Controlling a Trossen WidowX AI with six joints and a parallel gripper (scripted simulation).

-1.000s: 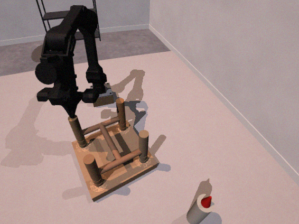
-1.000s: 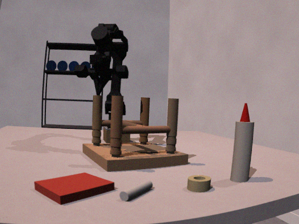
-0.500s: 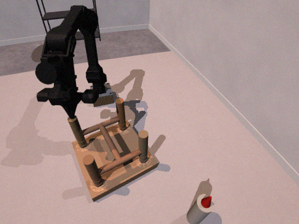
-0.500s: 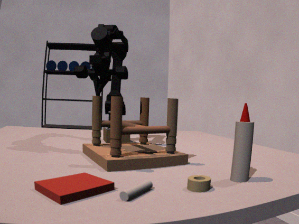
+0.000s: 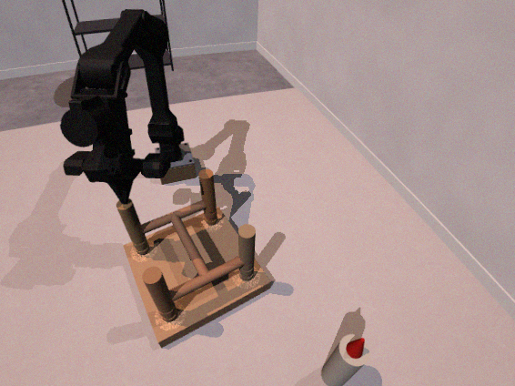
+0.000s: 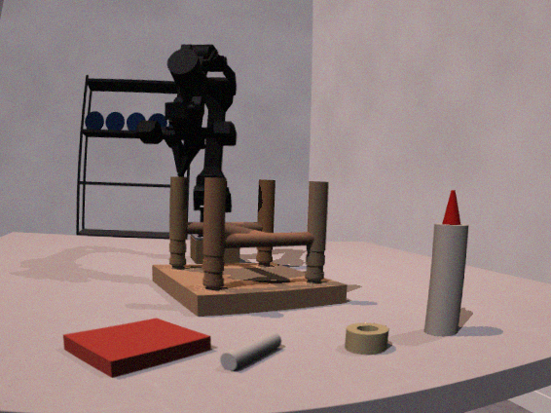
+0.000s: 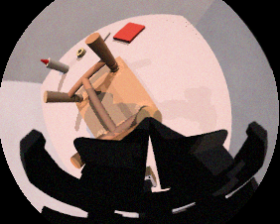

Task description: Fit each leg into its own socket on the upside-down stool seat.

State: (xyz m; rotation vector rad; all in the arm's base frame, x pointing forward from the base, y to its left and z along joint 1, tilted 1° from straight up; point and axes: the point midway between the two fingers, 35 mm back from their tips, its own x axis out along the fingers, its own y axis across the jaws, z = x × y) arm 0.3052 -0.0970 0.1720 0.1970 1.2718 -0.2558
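Note:
The stool lies upside down with its square wooden seat (image 5: 200, 282) flat on the table. All four brown legs stand upright in the corner sockets, joined by crossbars (image 5: 193, 250). My gripper (image 5: 124, 198) is shut and empty, its tip pointing down onto the top end of the back-left leg (image 5: 133, 228). In the exterior view the gripper (image 6: 181, 172) meets the top of that leg (image 6: 178, 221). The wrist view shows the seat (image 7: 120, 98) and legs beyond my closed fingers.
A red flat block (image 6: 136, 343), a grey cylinder (image 6: 250, 352) and a tan ring (image 6: 367, 337) lie in front of the stool. A tall grey post with a red cone (image 6: 447, 273) stands at the right. A black shelf (image 6: 122, 156) stands behind the arm.

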